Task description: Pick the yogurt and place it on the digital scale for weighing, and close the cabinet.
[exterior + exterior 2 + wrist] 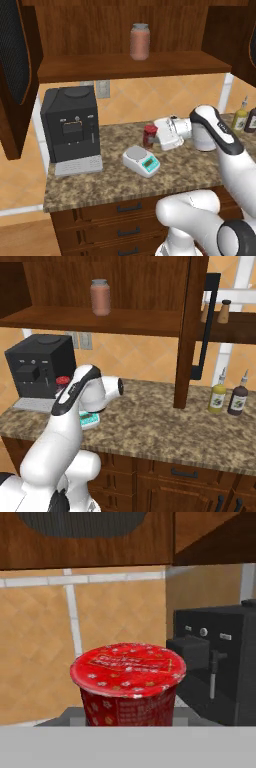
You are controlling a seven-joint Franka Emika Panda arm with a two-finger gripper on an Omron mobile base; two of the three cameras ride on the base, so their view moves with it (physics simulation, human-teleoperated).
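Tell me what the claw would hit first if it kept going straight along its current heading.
Probably the yogurt: it sits dead ahead and close in the hand view. Behind it, off to one side, stands the coffee machine. Whether the claw already touches the cup is unclear.

yogurt [149, 135]: small red patterned cup, upright, above the bench just behind the scale, at the tool's tip | digital scale [141, 161]: flat white-grey, round plate bare, teal display lit, on bench right of coffee machine | cabinet [15, 75]: dark brown, glass-panelled doors swung open

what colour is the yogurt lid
Red, with small pale star-like marks and lettering. The hand view shows the yogurt best.
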